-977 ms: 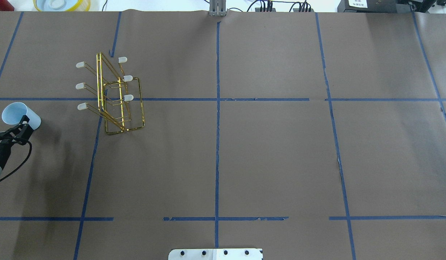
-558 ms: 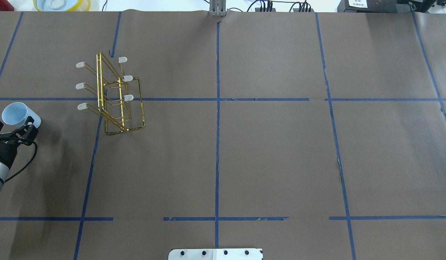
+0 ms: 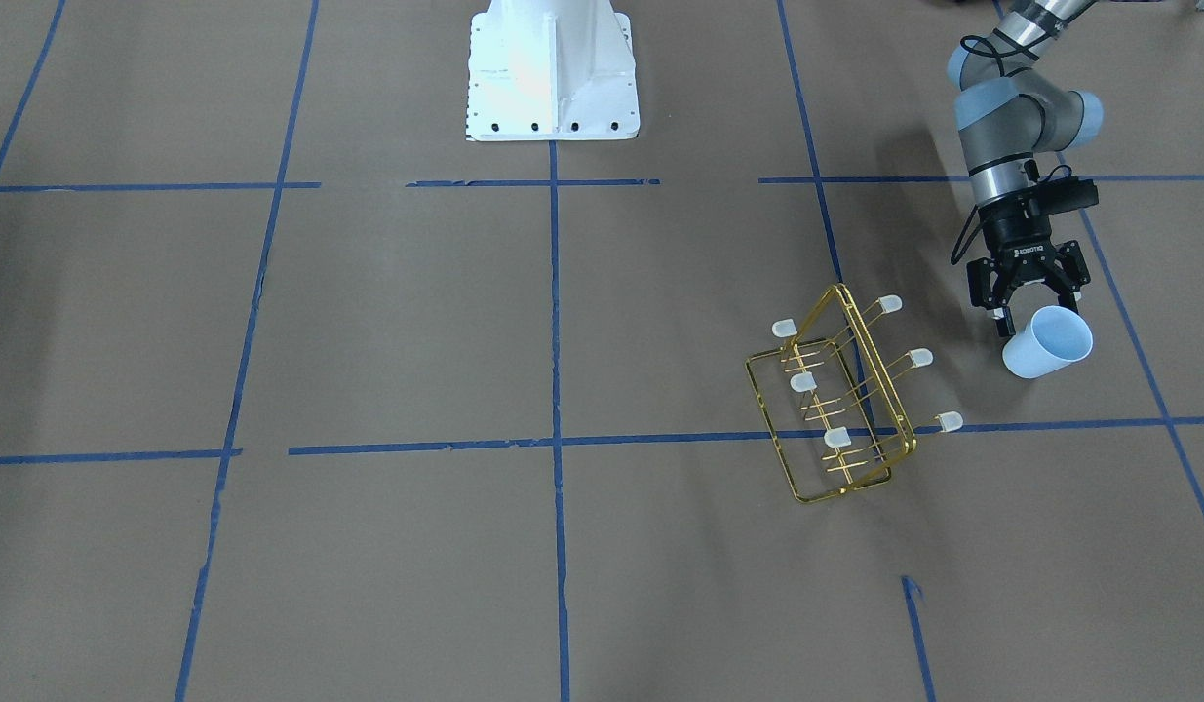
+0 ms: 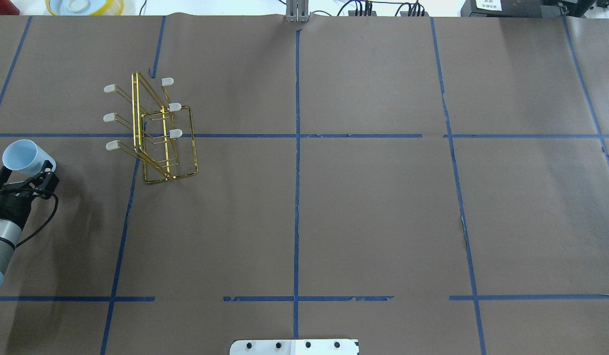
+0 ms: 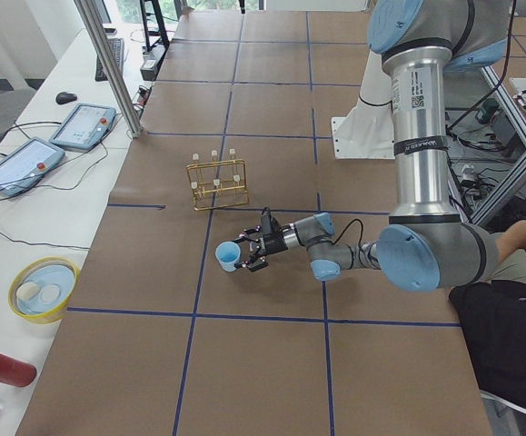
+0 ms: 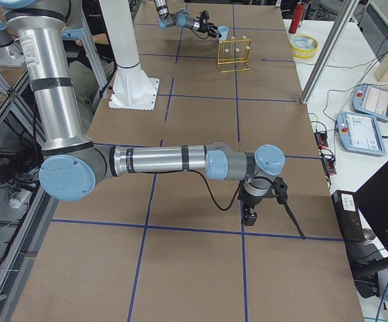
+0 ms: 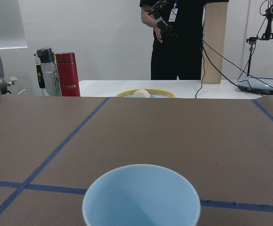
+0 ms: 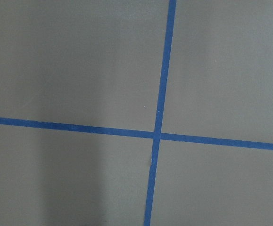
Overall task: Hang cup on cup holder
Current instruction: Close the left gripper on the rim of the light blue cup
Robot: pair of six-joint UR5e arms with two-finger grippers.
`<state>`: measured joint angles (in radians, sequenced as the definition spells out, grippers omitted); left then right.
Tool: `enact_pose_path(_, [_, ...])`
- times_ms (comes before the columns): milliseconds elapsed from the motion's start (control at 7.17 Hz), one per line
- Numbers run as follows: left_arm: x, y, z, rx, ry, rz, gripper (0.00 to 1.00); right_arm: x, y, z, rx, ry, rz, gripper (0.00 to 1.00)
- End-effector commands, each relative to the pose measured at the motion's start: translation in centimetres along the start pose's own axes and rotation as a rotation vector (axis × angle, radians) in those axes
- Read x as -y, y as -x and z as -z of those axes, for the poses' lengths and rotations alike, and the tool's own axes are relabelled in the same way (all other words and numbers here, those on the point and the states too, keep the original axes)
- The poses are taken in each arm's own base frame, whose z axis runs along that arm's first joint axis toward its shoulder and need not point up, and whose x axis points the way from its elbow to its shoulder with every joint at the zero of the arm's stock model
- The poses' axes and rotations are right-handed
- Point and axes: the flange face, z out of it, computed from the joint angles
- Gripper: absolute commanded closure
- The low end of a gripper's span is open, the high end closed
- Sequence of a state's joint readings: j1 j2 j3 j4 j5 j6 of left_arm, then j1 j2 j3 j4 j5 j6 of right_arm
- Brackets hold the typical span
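Observation:
The pale blue cup [image 4: 22,154] stands mouth up on the brown table at the far left; it also shows in the front view [image 3: 1047,343] and low in the left wrist view [image 7: 140,197]. My left gripper [image 4: 27,173] is open, its fingers spread on either side of the cup's near side [image 3: 1035,310], not closed on it. The gold wire cup holder [image 4: 135,113] stands to the cup's right, its capped prongs bare [image 3: 876,366]. My right gripper [image 6: 249,216] hangs low over the table far from both; it is open.
A yellow-rimmed bowl [image 5: 43,289] and a red bottle [image 5: 4,366] sit on the white bench beyond the table's left end. The white robot base [image 3: 553,68] stands at the table's near-robot edge. A person [image 7: 183,37] stands behind the bench.
The left gripper's fingers are still spread wide. The left arm has shifted slightly right. The cup has barely moved.

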<state>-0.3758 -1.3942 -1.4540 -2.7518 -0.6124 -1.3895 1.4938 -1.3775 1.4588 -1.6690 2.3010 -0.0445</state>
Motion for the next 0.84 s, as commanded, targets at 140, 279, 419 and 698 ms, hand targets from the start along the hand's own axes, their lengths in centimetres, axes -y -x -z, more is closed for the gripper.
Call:
enact_pose_path(140, [-1.3,0.2,-0.7,0.008,0.005,-0.015,0.00,0.0,0.0,0.0,0.000,0.000,0.000,0.00])
enact_pose_path(279, [-1.5,-0.9,-1.1,0.001,0.003,-0.003,0.00,0.0,0.0,0.0,0.000,0.000,0.000,0.00])
enact_pose_path(419, [-1.5,-1.0,-1.1,0.000,0.006,-0.002,0.00,0.0,0.0,0.0,0.000,0.000,0.000,0.00])
enact_pose_path(698, [-1.0,-0.4,-1.7,0.017,-0.008,0.014,0.00,0.0,0.0,0.0,0.000,0.000,0.000,0.00])
